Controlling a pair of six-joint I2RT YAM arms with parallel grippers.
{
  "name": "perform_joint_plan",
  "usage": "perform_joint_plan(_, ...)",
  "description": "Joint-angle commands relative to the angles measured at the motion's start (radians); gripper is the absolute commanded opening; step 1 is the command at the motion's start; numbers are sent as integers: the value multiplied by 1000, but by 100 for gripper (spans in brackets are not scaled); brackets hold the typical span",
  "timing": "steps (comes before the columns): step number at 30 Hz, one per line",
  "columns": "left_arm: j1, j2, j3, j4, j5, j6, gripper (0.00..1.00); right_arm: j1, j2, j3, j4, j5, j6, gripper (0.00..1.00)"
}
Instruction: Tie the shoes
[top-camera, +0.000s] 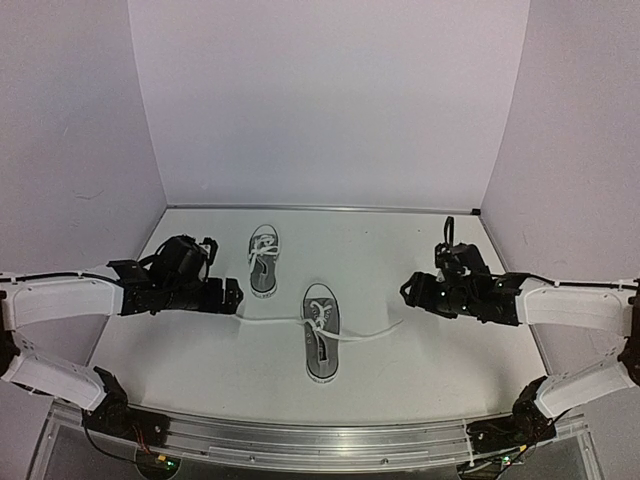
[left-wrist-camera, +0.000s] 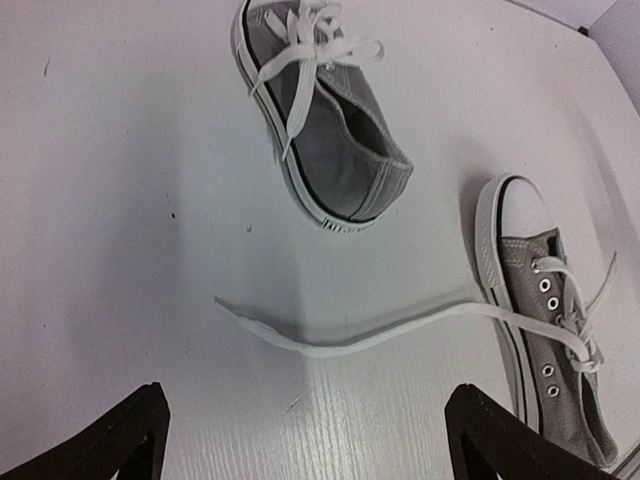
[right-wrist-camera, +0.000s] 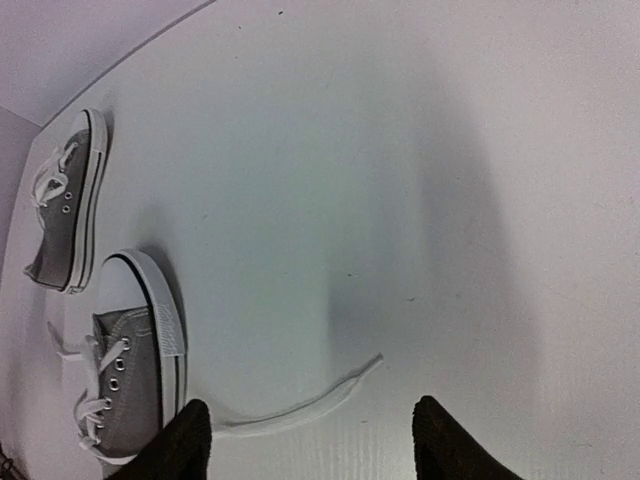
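The left gripper (left-wrist-camera: 307, 392) hangs spread wide and empty above the white table (top-camera: 420, 340). One loose lace (left-wrist-camera: 300, 346) lies just ahead of its tips and runs right to the nearer shoe (left-wrist-camera: 545, 330). The second shoe (left-wrist-camera: 330, 120) sits farther ahead. The right gripper (right-wrist-camera: 312, 405), its fingers parted, pinches nothing. The other end of the lace (right-wrist-camera: 340, 388) lies on the table beneath the gap, with both shoes to its left. Tabletop stretches ahead toward the wall (top-camera: 330, 100).
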Motion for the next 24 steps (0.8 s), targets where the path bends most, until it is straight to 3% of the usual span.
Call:
perform_joint_plan(1, 0, -72, 91, -26, -101, 59, 99, -2, -88, 69, -11, -15, -198, 77)
perform_joint_plan(4, 1, -125, 47, 56, -63, 122, 100, -1, -175, 55, 50, -26, -289, 97)
perform_joint_plan(5, 1, -147, 19, 109, -23, 159, 100, -1, -201, 50, 71, -36, -316, 98)
perform_joint_plan(7, 1, -172, -30, 205, 52, 194, 99, -2, -227, 59, 104, -84, -361, 98)
perform_joint_plan(12, -4, -71, 5, 232, 324, 310, 100, -3, -260, 63, 136, -177, -408, 98)
perform_joint_plan(17, -91, 139, 91, 178, 303, 563, 99, -2, -212, 96, 144, -277, -428, 98)
perform_joint_plan(24, -101, 357, 251, 82, 347, 806, 95, -3, -116, 123, 118, -302, -391, 98)
